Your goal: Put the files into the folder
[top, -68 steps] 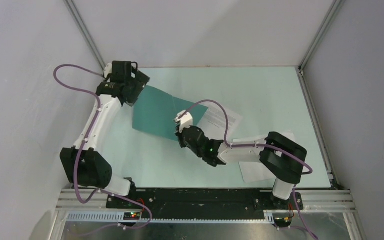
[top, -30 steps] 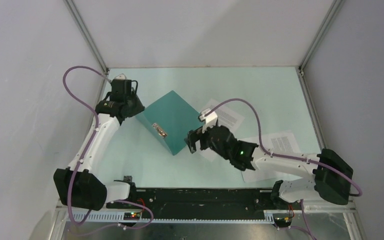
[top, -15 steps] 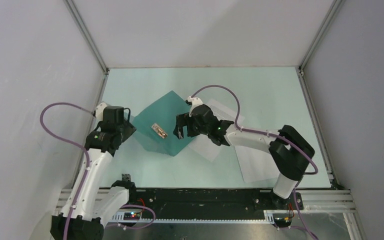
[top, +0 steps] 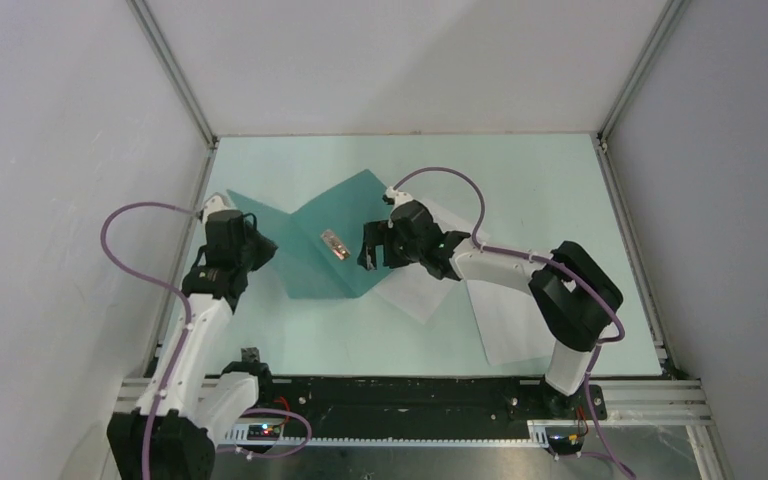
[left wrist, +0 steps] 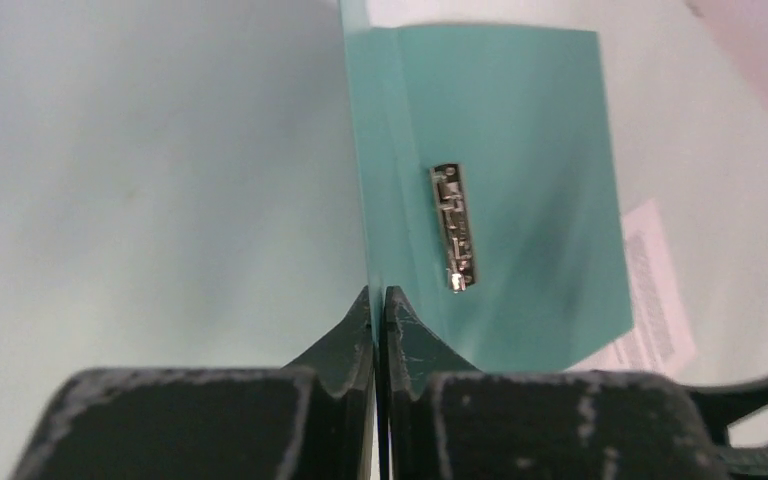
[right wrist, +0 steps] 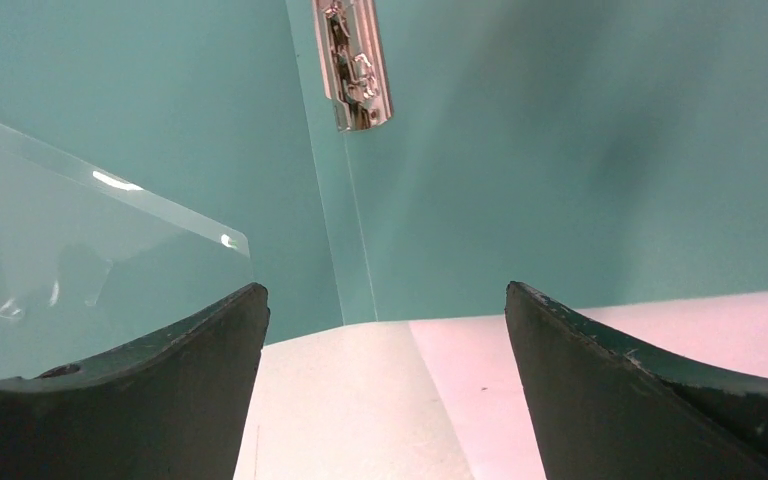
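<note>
The left pincer [left wrist: 378,300] grips the open folder [left wrist: 520,150].

Table [top: 520,180]: pale green top, flat. Enclosure walls [top: 400,60]: white, on 3 sides. Aluminium left post [top: 175,75] and right post [top: 640,70] stand at the far corners. Black base plate [top: 410,395] runs along the near edge, with a slotted duct [top: 380,437] beside it.

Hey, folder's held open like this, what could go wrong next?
The left gripper holds the folder by only its cover's thin edge; it could slip and fall shut. The open right gripper hangs near the clip and might snag it or shove the folder reaching for the sheets.
</note>
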`<action>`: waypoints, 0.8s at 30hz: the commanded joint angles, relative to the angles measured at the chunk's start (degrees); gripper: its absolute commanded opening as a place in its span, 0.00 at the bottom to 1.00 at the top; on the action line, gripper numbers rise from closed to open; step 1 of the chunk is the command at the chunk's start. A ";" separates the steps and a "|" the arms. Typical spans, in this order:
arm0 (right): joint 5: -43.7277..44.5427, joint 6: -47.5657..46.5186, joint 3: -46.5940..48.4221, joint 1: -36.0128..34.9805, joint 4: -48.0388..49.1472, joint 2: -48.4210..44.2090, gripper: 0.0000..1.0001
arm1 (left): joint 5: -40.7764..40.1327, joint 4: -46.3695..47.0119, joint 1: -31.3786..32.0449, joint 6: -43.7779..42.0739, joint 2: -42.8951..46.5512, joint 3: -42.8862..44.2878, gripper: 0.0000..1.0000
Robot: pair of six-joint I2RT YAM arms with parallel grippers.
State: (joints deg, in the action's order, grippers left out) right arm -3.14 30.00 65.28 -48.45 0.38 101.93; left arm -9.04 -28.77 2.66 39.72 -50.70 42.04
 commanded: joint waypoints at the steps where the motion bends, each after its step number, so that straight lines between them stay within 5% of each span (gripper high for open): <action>1: -0.37 0.11 2.24 1.71 -0.12 -0.13 0.92 | 16.85 14.68 -1.24 -7.23 -6.48 1.83 0.07; 4: -0.48 -0.02 2.33 2.24 -0.07 0.48 0.92 | 20.80 14.79 -2.18 -8.98 -10.49 3.37 0.08; 5: -0.56 0.04 2.36 2.35 -0.01 0.65 0.92 | 21.16 14.34 -4.27 -8.62 -11.78 3.54 0.15; 8: -1.04 0.23 2.33 2.36 0.59 1.21 0.92 | 19.13 11.30 -8.13 -4.90 -11.72 3.14 0.53; 9: -1.14 0.28 2.32 2.14 0.65 1.35 0.92 | 17.51 8.04 -9.36 -4.43 -10.92 3.60 0.74; 12: -1.26 0.64 2.31 1.83 0.47 1.67 0.92 | 3.94 0.05 -10.00 -3.27 -8.31 6.16 0.98; 17: -1.21 1.06 2.50 1.52 -0.05 2.27 0.91 | -14.39 -12.14 -9.88 -0.51 -4.96 14.73 0.99; 21: -0.04 0.60 6.15 -0.23 -3.42 5.03 0.90 | -13.94 -13.11 -8.37 -0.96 -4.12 21.56 0.91; 24: 2.05 0.29 9.90 -2.02 -6.25 6.84 0.88 | -14.56 -14.63 -0.46 -1.67 -8.41 28.48 0.86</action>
State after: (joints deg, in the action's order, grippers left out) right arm -3.44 30.44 69.41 -48.05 -2.68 106.63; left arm -19.38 -40.36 -5.30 37.95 -55.88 62.33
